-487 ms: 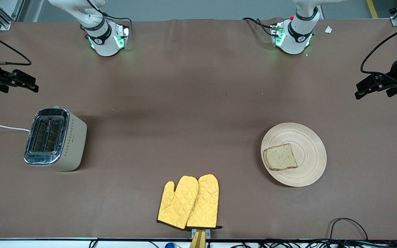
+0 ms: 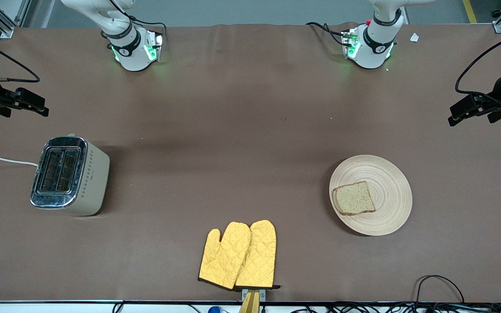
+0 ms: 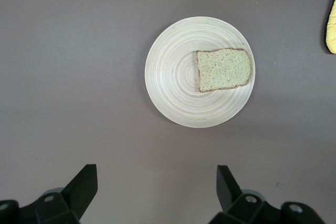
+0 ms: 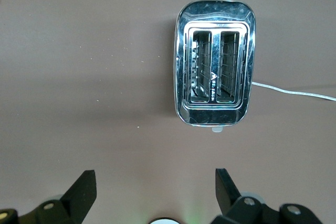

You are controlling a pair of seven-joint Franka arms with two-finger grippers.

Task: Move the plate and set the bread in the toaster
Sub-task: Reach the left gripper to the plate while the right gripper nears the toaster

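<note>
- Surface: you have a brown table (image 2: 242, 130), with both arm bases along the edge farthest from the front camera.
- Left gripper (image 3: 157, 195): you see its fingers (image 3: 84, 182) spread wide with nothing between them. It hangs in the air over the left arm's end of the table, looking straight down on the plate.
- Plate (image 2: 385, 213): round, light wood, ringed grooves. It lies flat on the table under the left gripper's camera, apart from the fingers.
- Bread (image 2: 353, 198): one pale cream speckled slice with a darker crust, lying flat on the plate, off its centre toward the toaster's end.
- Right gripper (image 4: 156, 192): you see its fingers (image 4: 84, 184) spread wide and empty. It hangs over the right arm's end of the table, looking down into the toaster.
- Toaster (image 2: 70, 175): beige body, chrome top, both slots showing empty. It stands upright below the right gripper, not touched.
- Power cord (image 2: 2, 160): white, running from the toaster off the table's end.
- Oven mitts (image 2: 239, 255): a yellow quilted pair lying side by side, between the two grippers' ends and nearer the front camera than the plate.
</note>
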